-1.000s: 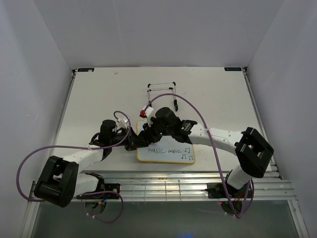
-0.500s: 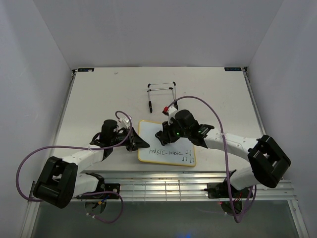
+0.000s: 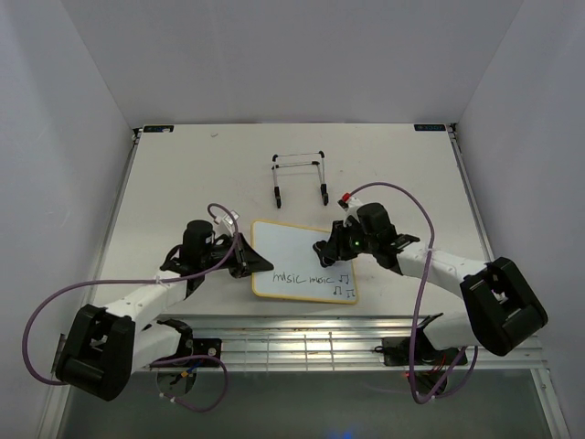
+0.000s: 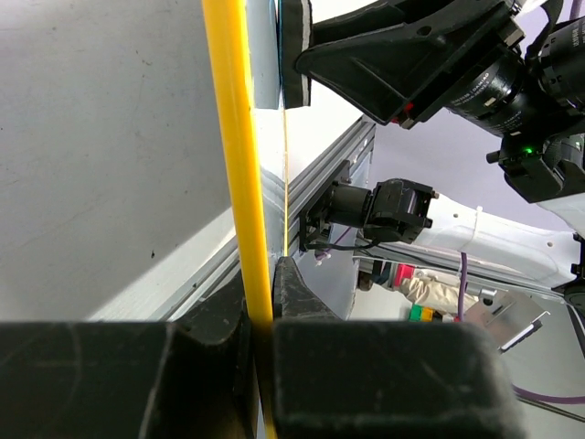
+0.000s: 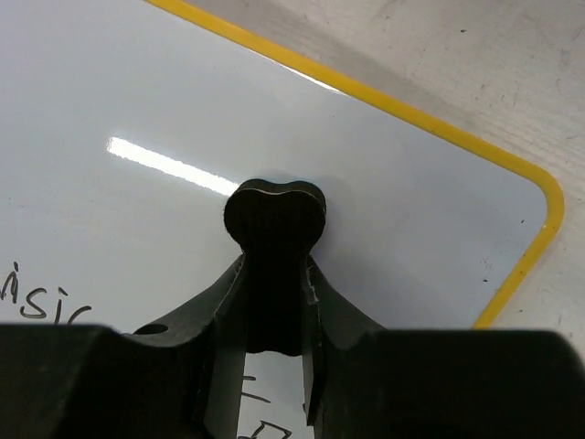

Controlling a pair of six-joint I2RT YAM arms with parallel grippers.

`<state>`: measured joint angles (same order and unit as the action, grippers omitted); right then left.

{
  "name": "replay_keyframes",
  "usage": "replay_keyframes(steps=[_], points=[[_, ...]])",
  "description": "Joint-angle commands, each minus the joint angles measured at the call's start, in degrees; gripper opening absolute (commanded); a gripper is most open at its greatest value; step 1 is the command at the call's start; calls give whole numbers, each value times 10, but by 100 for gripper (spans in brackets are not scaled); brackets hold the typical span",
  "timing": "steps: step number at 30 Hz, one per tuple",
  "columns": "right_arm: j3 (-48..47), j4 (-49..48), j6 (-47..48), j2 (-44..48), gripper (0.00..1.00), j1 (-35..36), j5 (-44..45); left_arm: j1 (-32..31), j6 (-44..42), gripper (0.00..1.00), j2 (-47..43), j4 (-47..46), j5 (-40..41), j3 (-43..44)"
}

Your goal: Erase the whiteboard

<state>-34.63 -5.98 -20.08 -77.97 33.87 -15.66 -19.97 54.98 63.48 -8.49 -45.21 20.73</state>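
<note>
The whiteboard (image 3: 291, 247) has a yellow frame and lies near the table's front middle. Its upper part is blank; black "music music" and notes (image 3: 315, 279) run along its lower part. My left gripper (image 3: 249, 263) is shut on the board's left edge; in the left wrist view the yellow frame (image 4: 236, 165) runs between the pads of the left gripper (image 4: 260, 302). My right gripper (image 3: 326, 249) is shut on the black eraser (image 5: 274, 240) and presses it on the board's upper right area (image 5: 137, 110). The eraser also shows in the left wrist view (image 4: 294, 46).
A thin black wire stand (image 3: 299, 174) stands behind the board. A metal rail (image 3: 347, 338) runs along the table's near edge by the arm bases. Purple cables (image 3: 402, 197) loop over both arms. White walls close in the table.
My right gripper has slid the eraser from the board's upper left across to its upper right, leaving that strip blank. My left gripper has stayed on the board's left edge.
</note>
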Motion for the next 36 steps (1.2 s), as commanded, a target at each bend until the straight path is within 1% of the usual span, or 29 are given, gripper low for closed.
replay_keyframes(steps=[1,2,6,8,10,13,15,19,23,26,29,32,35,36], points=[[46,105,-15,-50,9,-6,61,10,-66,0,-47,-77,15,53],[42,112,-17,-54,8,-7,96,10,-66,0,-49,-72,16,54],[14,151,-22,-80,8,-9,157,10,-72,0,-58,-37,34,61],[-2,175,-22,-93,8,-9,203,10,-78,0,-69,-16,51,68],[-9,190,-18,-100,8,-9,221,10,-89,0,-82,28,87,78],[-15,205,-14,-111,8,-9,247,10,-114,0,-92,63,107,96],[-25,214,-5,-122,8,-9,261,10,-124,0,-90,75,107,106],[-52,246,2,-150,8,-6,280,10,-132,0,-86,82,107,114],[-83,293,6,-168,8,1,337,10,-148,0,-79,110,108,127],[-90,295,8,-176,8,2,346,10,-150,0,-78,113,108,129],[-100,308,6,-186,8,7,374,10,-148,0,-78,110,108,126],[-99,316,-5,-176,8,11,396,9,-146,0,-79,107,107,123],[-96,316,-20,-131,8,21,413,10,-149,0,-77,107,106,121],[-96,318,-24,-100,8,24,414,10,-150,0,-76,106,106,120]])
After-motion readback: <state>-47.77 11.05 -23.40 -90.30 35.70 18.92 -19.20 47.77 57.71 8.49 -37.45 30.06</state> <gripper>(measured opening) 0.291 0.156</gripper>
